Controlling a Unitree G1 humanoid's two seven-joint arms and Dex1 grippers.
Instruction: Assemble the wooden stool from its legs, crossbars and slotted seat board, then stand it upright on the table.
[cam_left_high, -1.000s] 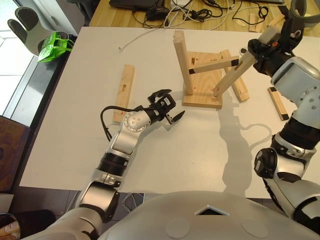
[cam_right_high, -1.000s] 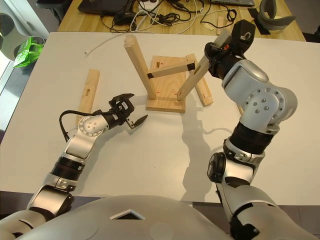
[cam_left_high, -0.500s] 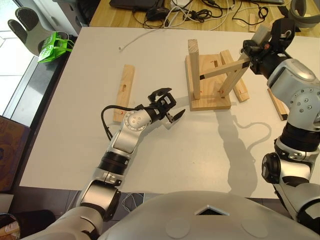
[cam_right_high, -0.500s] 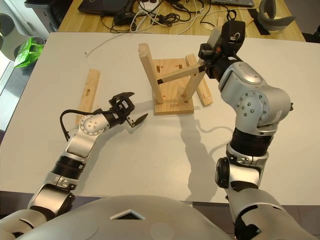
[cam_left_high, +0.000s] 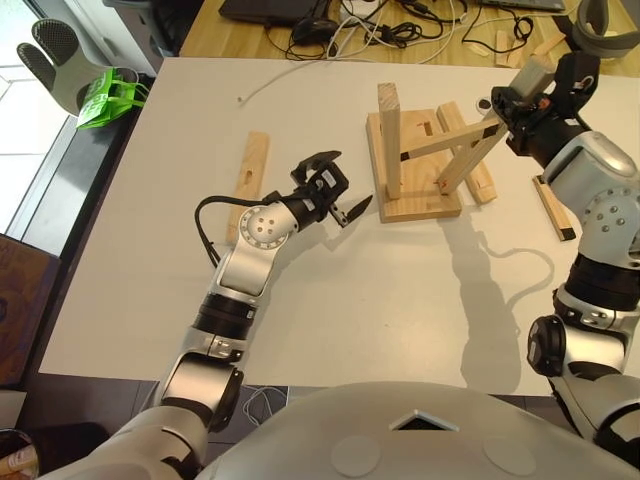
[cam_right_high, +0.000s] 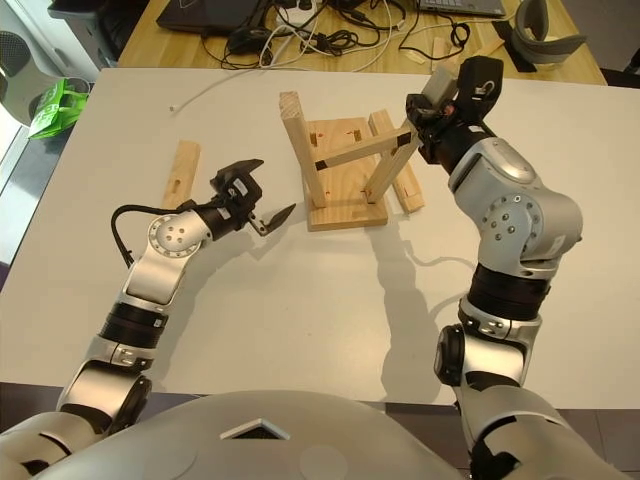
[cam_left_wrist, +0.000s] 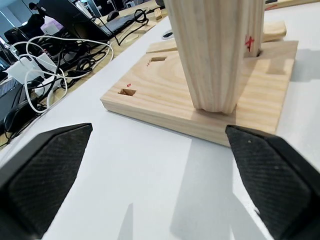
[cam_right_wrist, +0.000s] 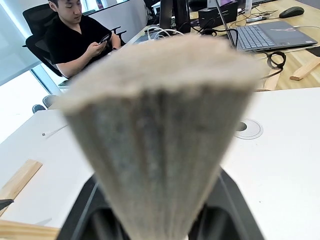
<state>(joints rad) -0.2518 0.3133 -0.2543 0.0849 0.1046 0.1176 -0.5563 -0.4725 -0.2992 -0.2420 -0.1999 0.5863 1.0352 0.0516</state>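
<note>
Seat board (cam_left_high: 420, 206) lies flat, both legs (cam_left_high: 389, 140) up; right gripper (cam_left_high: 510, 106) clamps the tilted leg (cam_left_high: 462, 163) at its top, left gripper (cam_left_high: 343, 187) gapes empty off the board's left edge.

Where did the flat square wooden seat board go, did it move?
Yes. The flat square wooden seat board slid to the robot's right, nearer the loose wooden leg beside it.

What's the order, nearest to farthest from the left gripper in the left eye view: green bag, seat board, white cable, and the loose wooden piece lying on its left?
From the left gripper:
1. Seat board, just to its right.
2. Loose wooden piece, lying flat to its left.
3. White cable, farther back and to the left.
4. Green bag, far out to the left.
</note>
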